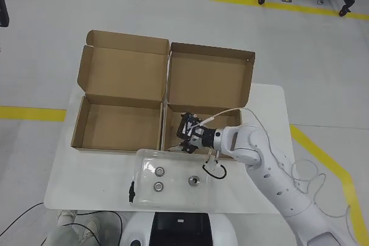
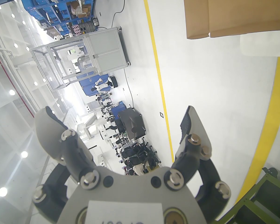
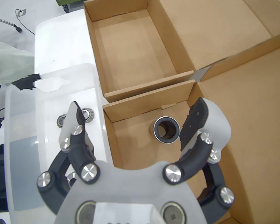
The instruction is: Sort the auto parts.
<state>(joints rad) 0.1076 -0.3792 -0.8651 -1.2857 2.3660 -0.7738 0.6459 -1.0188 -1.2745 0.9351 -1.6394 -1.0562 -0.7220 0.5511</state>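
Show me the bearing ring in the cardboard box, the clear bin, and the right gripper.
bearing ring [image 3: 165,141]: right wrist view, on its metal rim.
clear bin [image 1: 178,194]: top view, on its bare floor.
right gripper [image 3: 137,103]: right wrist view, midway between its open fingertips.

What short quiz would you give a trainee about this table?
1. True or false: the right gripper is shut on a part.
2. How many parts lie in the clear bin?
3. Where does the ring-shaped bearing lie? A) in the clear bin B) in the cardboard box under the right gripper C) on the bare table
Key: 1 false, it is open; 2 three; 3 B.
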